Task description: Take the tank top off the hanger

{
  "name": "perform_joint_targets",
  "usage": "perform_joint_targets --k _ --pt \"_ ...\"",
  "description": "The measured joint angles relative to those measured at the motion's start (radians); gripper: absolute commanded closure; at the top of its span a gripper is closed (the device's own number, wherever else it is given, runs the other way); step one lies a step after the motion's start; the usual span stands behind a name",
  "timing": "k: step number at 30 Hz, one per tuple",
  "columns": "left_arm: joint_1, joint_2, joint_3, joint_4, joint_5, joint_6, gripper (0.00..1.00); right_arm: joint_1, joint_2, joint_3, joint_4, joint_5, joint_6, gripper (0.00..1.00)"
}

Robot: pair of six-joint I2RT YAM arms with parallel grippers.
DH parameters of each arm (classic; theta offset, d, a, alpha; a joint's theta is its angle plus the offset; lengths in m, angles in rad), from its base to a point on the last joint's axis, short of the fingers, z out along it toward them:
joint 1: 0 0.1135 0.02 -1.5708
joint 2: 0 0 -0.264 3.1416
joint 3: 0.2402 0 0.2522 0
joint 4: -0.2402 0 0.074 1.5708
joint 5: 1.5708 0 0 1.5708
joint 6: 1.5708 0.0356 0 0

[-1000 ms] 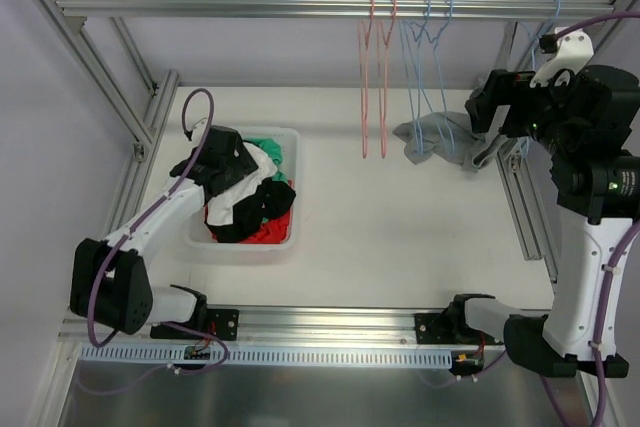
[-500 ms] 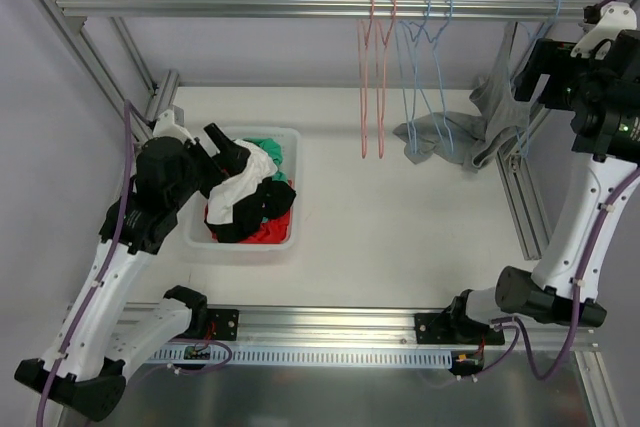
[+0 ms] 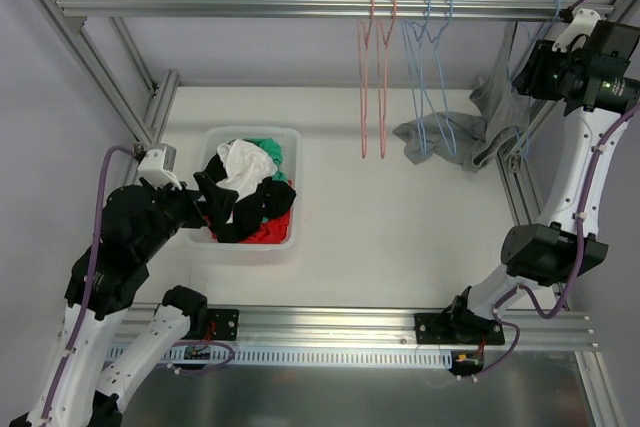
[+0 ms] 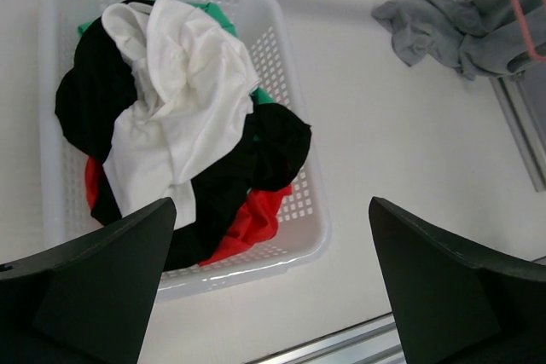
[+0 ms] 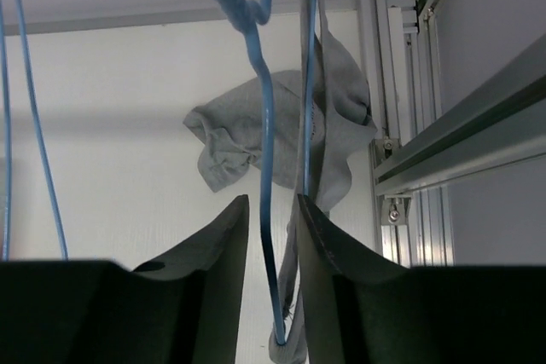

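Right pincer [image 5: 271, 206] straddles the thin blue wire hanger [image 5: 266, 125], narrow gaps either side, not pinching it yet. Probably there to steady it. Grey fabric tank top [image 5: 247, 138] drapes from the hanger onto the white worktop [image 3: 400, 217]. Left pincer [image 4: 271, 210] is spread wide and idle.

Heads up, your left arm [image 3: 120, 247] is folded up in the lower left of the overhead view, wrist around mid-left, and the left gripper [image 3: 208, 195] points right with its jaws spread wide, one finger at each bottom corner of its wrist cam [image 4: 269, 210]. Your right arm [image 3: 575, 177] stretches tall up the right edge, and the right gripper [image 3: 520, 77] in the upper right corner faces left, its fingers [image 5: 223, 236] pulled in to just a narrow slot.
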Motion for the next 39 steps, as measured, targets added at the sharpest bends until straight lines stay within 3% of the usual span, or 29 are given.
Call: perform_joint_targets --k 2,4,6,9,21,39 --pt "0.000 -0.011 -0.029 -0.003 -0.025 0.023 0.01 0.001 0.000 0.000 0.013 -0.010 -0.003 0.70" --pt "0.000 -0.014 -0.057 -0.006 -0.039 0.038 0.01 0.002 0.000 0.005 0.031 -0.012 -0.006 0.78" --pt "0.000 -0.009 -0.086 -0.006 -0.051 0.047 0.01 0.008 0.000 0.009 0.042 -0.011 -0.012 0.93" --pt "0.000 0.008 -0.116 -0.008 -0.052 0.050 0.01 0.019 0.000 0.013 0.048 -0.004 -0.018 1.00" --pt "0.000 -0.006 -0.134 -0.004 -0.053 0.075 0.01 0.035 -0.013 0.014 0.068 -0.054 0.016 1.00" --pt "0.000 -0.070 -0.161 0.029 0.038 0.097 0.01 0.038 -0.198 -0.077 0.158 -0.076 0.046 1.00"
